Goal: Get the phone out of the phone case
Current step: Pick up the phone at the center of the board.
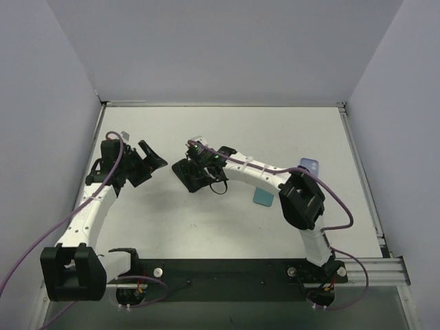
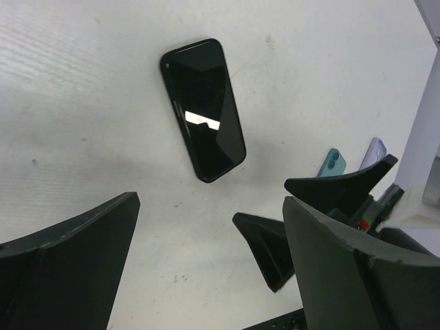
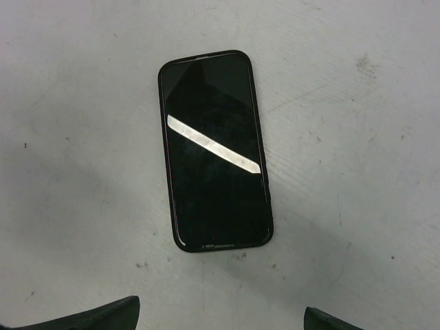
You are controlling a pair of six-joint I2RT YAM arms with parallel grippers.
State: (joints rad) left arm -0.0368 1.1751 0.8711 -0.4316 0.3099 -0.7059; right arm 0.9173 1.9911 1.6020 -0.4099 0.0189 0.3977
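We see the phone (image 3: 215, 151) lying flat, screen up, on the desk (image 3: 357, 103) in its black case (image 3: 172, 192). Its long axis runs nearly straight up the right wrist view, leaning slightly. The right gripper (image 3: 216, 320) hangs over it with jaws wide, and the left gripper (image 2: 210, 213), nearby, is wide too.
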